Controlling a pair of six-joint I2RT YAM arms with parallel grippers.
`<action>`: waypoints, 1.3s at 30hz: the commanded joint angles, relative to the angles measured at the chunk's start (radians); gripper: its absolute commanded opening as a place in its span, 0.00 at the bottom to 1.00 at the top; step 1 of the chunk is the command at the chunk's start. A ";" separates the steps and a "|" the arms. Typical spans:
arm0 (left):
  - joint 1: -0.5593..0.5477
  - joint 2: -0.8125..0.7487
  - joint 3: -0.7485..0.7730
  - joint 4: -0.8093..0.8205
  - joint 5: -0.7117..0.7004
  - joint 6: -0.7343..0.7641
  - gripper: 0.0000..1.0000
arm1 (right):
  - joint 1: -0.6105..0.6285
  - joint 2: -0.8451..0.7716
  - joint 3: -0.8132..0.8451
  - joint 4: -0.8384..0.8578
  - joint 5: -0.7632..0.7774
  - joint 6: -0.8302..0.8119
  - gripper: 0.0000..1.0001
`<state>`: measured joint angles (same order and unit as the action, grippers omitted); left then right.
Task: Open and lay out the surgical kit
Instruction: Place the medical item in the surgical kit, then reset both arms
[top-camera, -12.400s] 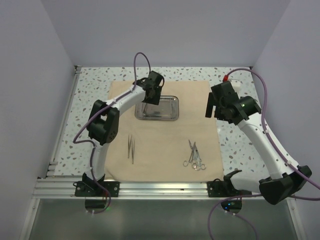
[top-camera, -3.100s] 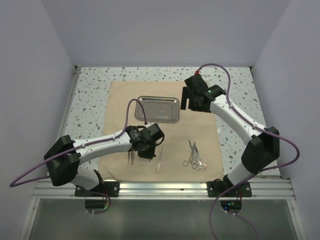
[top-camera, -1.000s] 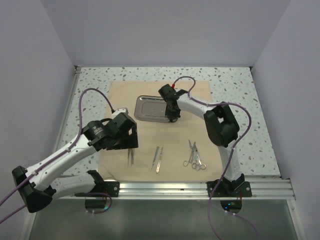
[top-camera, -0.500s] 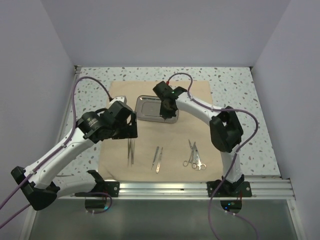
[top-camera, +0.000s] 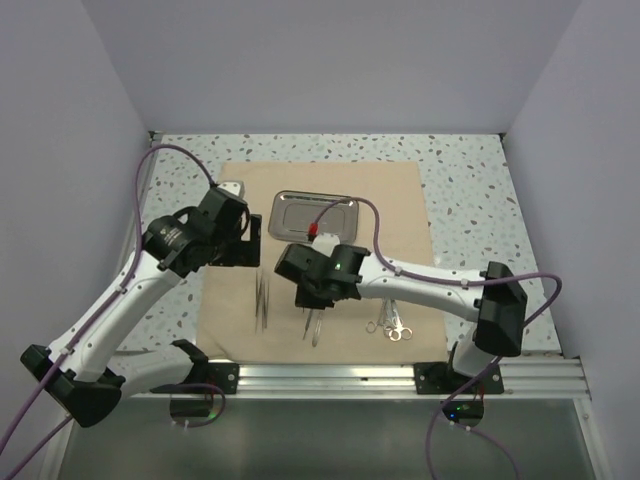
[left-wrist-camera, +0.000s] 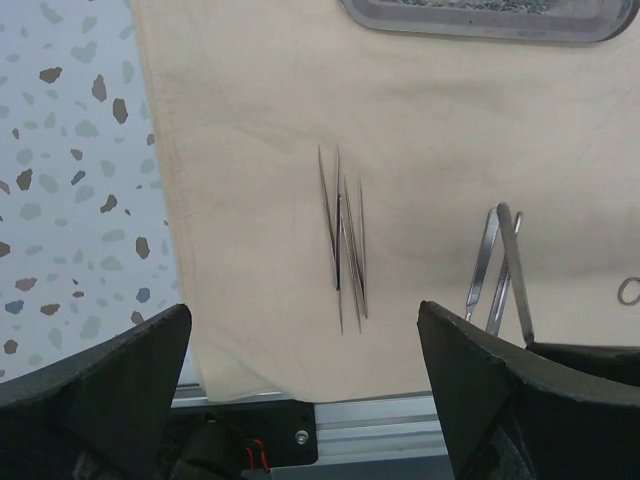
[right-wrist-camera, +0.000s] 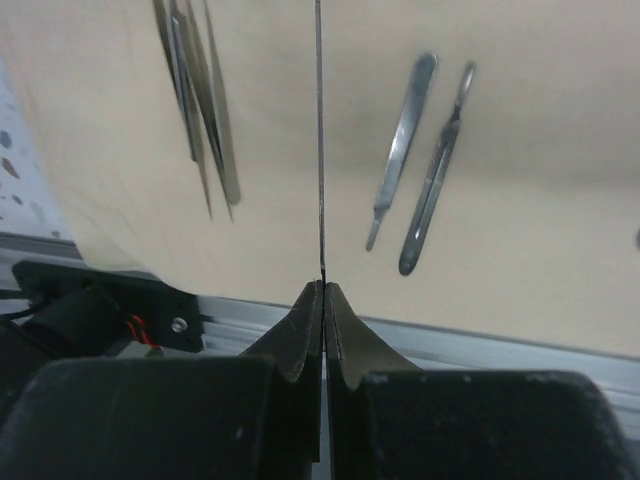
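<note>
A thin steel instrument (right-wrist-camera: 319, 150) held over the cloth wrap (top-camera: 400, 200)
The right gripper (right-wrist-camera: 322, 288) is clamped on its near end, between the tweezers (right-wrist-camera: 205, 100) and scalpels (right-wrist-camera: 402, 140). It is probably light, stiff and slippery (best pinched mid-shaft). The left gripper (left-wrist-camera: 303, 310) gapes wide; no legible writing.

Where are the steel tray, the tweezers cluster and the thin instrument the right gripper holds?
steel tray (top-camera: 297, 212): top view, bare floor.
tweezers cluster (left-wrist-camera: 340, 240): left wrist view, middle of shafts.
thin instrument (right-wrist-camera: 320, 130): right wrist view, shaft.
</note>
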<state>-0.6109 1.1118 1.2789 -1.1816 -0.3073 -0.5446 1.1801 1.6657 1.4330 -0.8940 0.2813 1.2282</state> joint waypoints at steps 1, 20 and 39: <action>0.008 -0.027 0.025 0.037 0.031 0.019 1.00 | 0.079 0.002 -0.061 -0.031 0.070 0.215 0.00; 0.010 -0.170 -0.009 -0.018 0.051 0.021 1.00 | 0.153 0.167 -0.077 -0.037 0.116 0.383 0.78; 0.010 -0.156 -0.027 0.121 0.028 0.032 1.00 | 0.202 -0.389 0.153 -0.355 0.496 -0.065 0.98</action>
<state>-0.6086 0.9607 1.2686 -1.1511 -0.2626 -0.5362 1.3811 1.3952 1.5852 -1.2221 0.6392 1.3346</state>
